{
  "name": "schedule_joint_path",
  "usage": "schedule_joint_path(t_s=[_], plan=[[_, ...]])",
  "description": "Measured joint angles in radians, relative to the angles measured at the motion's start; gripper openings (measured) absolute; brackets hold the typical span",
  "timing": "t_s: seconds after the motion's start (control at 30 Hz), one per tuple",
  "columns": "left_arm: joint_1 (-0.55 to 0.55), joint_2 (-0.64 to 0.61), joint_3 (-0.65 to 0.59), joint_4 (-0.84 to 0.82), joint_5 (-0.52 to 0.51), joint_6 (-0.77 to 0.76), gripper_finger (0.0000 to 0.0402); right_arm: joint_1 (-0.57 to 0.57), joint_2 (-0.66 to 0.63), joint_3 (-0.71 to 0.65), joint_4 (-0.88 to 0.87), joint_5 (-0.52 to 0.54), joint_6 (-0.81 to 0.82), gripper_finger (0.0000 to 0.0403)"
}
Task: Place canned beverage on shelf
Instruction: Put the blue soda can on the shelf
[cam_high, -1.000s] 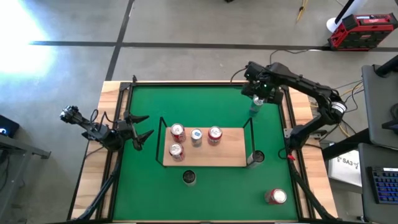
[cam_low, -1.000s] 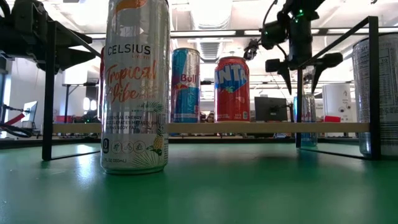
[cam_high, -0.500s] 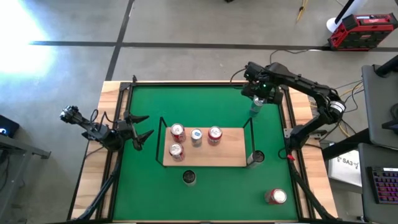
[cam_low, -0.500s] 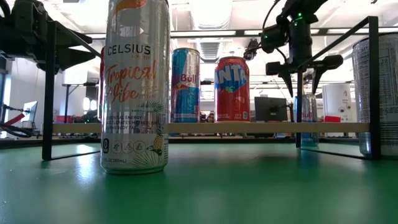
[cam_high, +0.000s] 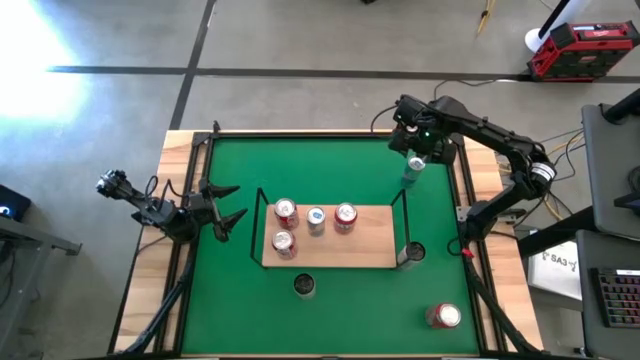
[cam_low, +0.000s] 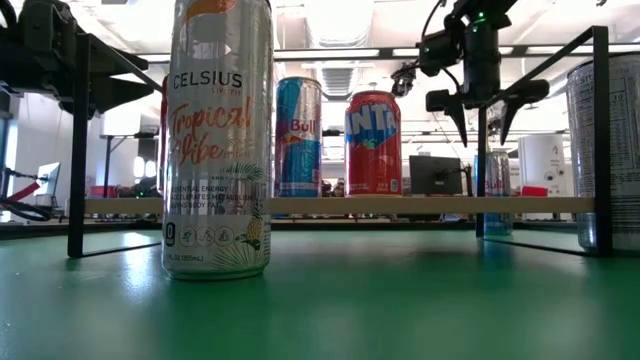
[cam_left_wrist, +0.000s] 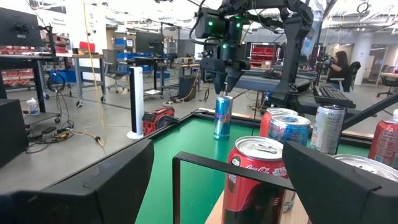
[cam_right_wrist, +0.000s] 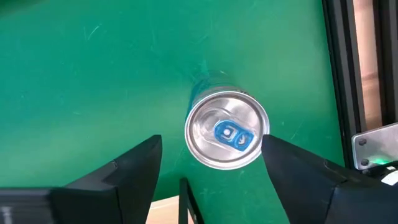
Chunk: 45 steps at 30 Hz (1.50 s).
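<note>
Right hand (cam_high: 414, 158): spread apart and holding nothing, poised straight above the blue can (cam_high: 410, 177); its two dark fingers flank the can's top with a gap on the left side only in the wrist view.
Blue can: slim, tall aluminium cylinder, silver lid with a blue pull-tab; stands upright on the mat (cam_high: 330, 170) beyond the shelf's far right corner, near the bench's right rail. Not on the shelf.
Left hand (cam_high: 225, 205): released, empty, held well above the mat's left edge, well apart from the cans, fingers pointing toward the shelf.
Shelf (cam_high: 370, 250): flat pale-wood rectangle, smooth grain, thin black wire frame with upright ends.
On the shelf: four upright cans, two red cans (cam_high: 286, 211) at the left, a blue-and-silver one (cam_high: 316, 219) in the middle, a red Fanta can (cam_high: 345, 215) to its right.
Mat: green, matt, faintly scuffed, covering most of the bench (cam_high: 178, 160), whose pale wood shows at the edges.
Other cans: a tall white Celsius can (cam_low: 217, 140) in front of the shelf; a silver can (cam_high: 414, 252) just beside the shelf's right end; a red can (cam_high: 443, 316) at the near right corner.
Cut off: the Celsius can's top and the silver can's right side leave the low view.
Hard to make out: the blue can's label, half hidden behind the frame post in the low view.
</note>
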Motion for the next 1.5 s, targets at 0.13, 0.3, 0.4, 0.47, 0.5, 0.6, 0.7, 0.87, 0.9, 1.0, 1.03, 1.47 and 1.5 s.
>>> schedule_joint_path(t_s=[0.13, 0.3, 0.4, 0.47, 0.5, 0.6, 0.7, 0.87, 0.9, 1.0, 1.03, 1.47, 1.5], plan=[[0.0, 0.0, 0.0, 0.0, 0.0, 0.0, 0.034, 0.0, 0.0, 0.0, -0.029, -0.001, 0.047, 0.0279], [0.0, 0.0, 0.0, 0.0, 0.0, 0.0, 0.034, 0.0, 0.0, -0.002, -0.033, -0.001, 0.053, 0.0288], [0.0, 0.0, 0.0, 0.0, 0.0, 0.0, 0.034, 0.0, 0.0, -0.013, -0.028, -0.001, 0.052, 0.0293], [0.0, 0.0, 0.0, 0.0, 0.0, 0.0, 0.034, 0.0, 0.0, -0.025, -0.026, -0.001, 0.057, 0.0296], [0.0, 0.0, 0.0, 0.0, 0.0, 0.0, 0.034, 0.0, 0.0, -0.032, -0.023, -0.001, 0.059, 0.0297], [0.0, 0.0, 0.0, 0.0, 0.0, 0.0, 0.034, 0.0, 0.0, -0.051, -0.003, -0.002, 0.061, 0.03], [0.0, 0.0, 0.0, 0.0, 0.0, 0.0, 0.034, 0.0, 0.0, -0.065, 0.027, -0.004, 0.053, 0.0302], [0.0, 0.0, 0.0, 0.0, 0.0, 0.0, 0.034, 0.0, 0.0, -0.079, 0.049, -0.003, 0.05, 0.0299], [0.0, 0.0, 0.0, 0.0, 0.0, 0.0, 0.034, 0.0, 0.0, -0.084, 0.05, -0.003, 0.05, 0.0299], [0.0, 0.0, 0.0, 0.0, 0.0, 0.0, 0.034, 0.0, 0.0, -0.103, 0.064, -0.003, 0.057, 0.03], [0.0, 0.0, 0.0, 0.0, 0.0, 0.0, 0.034, 0.0, 0.0, -0.113, 0.076, -0.003, 0.058, 0.03], [0.0, 0.0, 0.0, 0.0, 0.0, 0.0, 0.034, -0.002, 0.0, -0.158, 0.14, 0.0, 0.069, 0.0243], [0.0, 0.0, 0.0, 0.0, 0.0, 0.0, 0.034, -0.002, 0.0, -0.16, 0.146, 0.0, 0.069, 0.0234]])
